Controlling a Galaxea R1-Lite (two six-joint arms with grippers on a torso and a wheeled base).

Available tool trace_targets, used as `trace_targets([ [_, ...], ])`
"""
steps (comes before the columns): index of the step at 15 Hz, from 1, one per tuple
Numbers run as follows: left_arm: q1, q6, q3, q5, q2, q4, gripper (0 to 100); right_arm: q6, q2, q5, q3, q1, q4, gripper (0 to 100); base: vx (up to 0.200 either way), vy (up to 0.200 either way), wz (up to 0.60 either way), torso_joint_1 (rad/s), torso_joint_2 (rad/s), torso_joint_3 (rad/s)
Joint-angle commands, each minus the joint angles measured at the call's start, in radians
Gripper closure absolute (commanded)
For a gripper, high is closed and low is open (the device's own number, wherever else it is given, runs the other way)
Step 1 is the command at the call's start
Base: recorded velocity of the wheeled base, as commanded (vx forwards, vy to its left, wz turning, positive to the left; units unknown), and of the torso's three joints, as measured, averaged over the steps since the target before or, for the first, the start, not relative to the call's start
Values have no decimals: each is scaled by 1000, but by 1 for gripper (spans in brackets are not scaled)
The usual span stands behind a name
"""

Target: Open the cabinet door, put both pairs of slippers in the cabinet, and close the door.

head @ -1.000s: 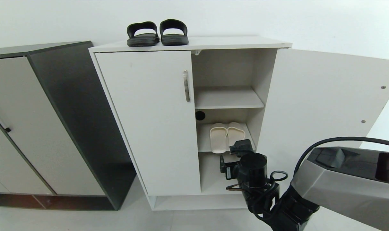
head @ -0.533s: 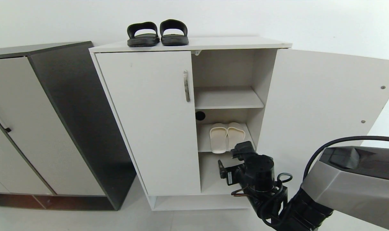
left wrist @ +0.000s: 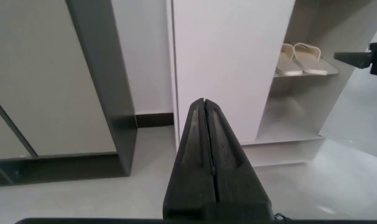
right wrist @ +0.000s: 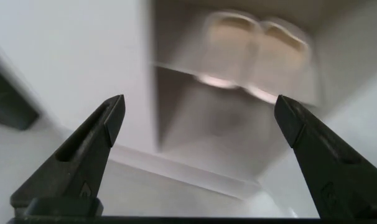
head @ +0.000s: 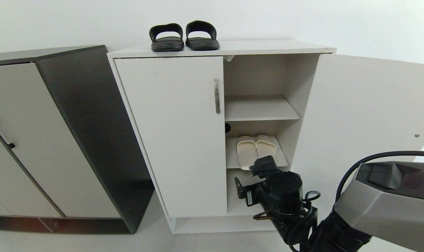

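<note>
A pair of black slippers (head: 184, 36) stands on top of the white cabinet (head: 268, 47). The cabinet's right door (head: 366, 115) is swung wide open and its left door (head: 173, 136) is closed. A cream pair of slippers (head: 255, 148) (left wrist: 303, 55) (right wrist: 254, 46) lies side by side on the middle shelf. My right gripper (head: 251, 176) (right wrist: 200, 102) hangs open and empty just in front of and below that shelf's edge. It also shows far off in the left wrist view (left wrist: 369, 59). My left gripper (left wrist: 204, 102) is shut and empty, low down, facing the closed left door.
A dark grey cabinet (head: 40, 133) with a closed pale door stands to the left of the white cabinet, with a gap between them. The upper shelf (head: 261, 108) and bottom compartment (head: 238, 206) hold nothing. The left door carries a metal handle (head: 217, 95). Pale floor lies in front.
The head camera has shifted, so the cabinets sit further right in the picture. My right gripper has drawn back a little from the cream slippers.
</note>
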Motion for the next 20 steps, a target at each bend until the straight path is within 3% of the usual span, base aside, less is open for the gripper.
trace_targets([
  [1, 0, 0, 0, 0, 2, 1, 100, -1, -68, 34, 50, 5, 8, 0, 0, 200, 0, -2, 7, 2],
  [10, 0, 0, 0, 0, 2, -1, 100, -54, -79, 52, 90, 18, -9, 0, 0, 200, 0, 3, 4, 4],
  [20, 0, 0, 0, 0, 2, -1, 100, -54, -70, 54, 90, 16, -14, 0, 0, 0, 0, 0, 0, 0],
])
